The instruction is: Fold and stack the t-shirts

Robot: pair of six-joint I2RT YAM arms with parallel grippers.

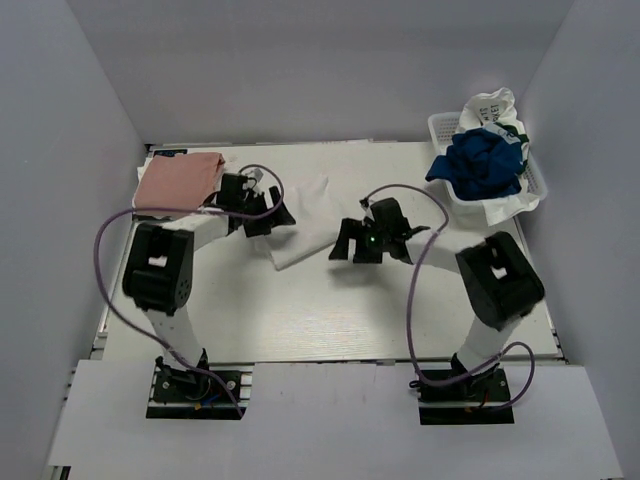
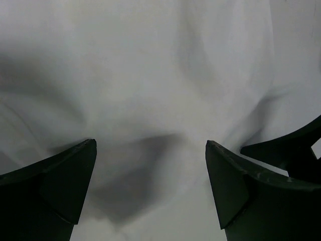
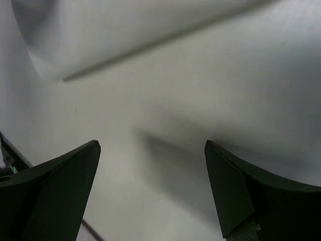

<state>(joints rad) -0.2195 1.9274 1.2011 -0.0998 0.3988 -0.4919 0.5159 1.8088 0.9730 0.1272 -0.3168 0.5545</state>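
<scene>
Top external view is showing a rumpled white cloth t-shirt (image 1: 300, 240) lying mid-worktop (image 1: 300, 320) between the left tool (image 1: 268, 215), at its left edge, and the right tool (image 1: 362, 243) just beside it, with a folded salmon-pink t-shirt (image 1: 178, 182) resting far left and a blue t-shirt (image 1: 480, 165) sitting heaped in a white plastic basket (image 1: 437, 126) far right. Left wrist view is showing that tool's dark fingers (image 2: 55, 181) standing apart over white cloth, gripping nothing. Right wrist view is showing its fingers (image 3: 60, 186) likewise spread, holding nothing.
</scene>
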